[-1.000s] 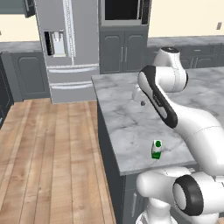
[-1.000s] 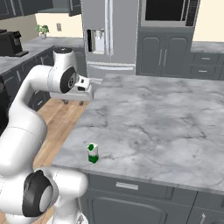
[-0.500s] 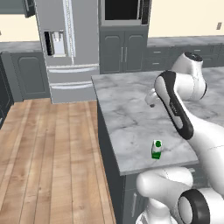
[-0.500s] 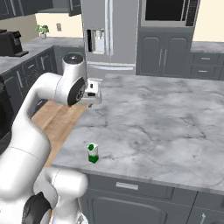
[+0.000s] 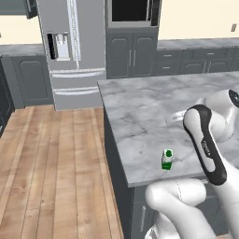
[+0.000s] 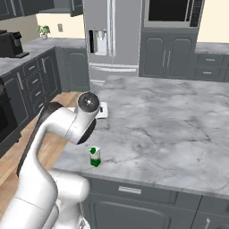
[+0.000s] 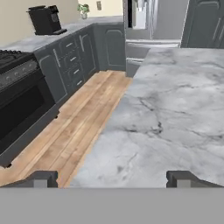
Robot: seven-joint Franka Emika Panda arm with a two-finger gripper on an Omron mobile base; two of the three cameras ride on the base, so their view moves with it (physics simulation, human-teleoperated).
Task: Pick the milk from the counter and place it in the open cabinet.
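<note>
So the milk [image 5: 167, 159] is left standing upright near the front edge of the worktop [image 5: 140, 112], roughly 6 o'clock on the slab, untouched, while the pincer [image 7: 113, 178] is spread wide and empty, probably readied for the approach and grab.

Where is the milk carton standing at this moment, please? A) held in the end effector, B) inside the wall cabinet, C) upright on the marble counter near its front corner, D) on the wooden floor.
C: the milk stands upright on the counter close to its front corner, apart from the open end effector, whose tips have nothing between them.
</note>
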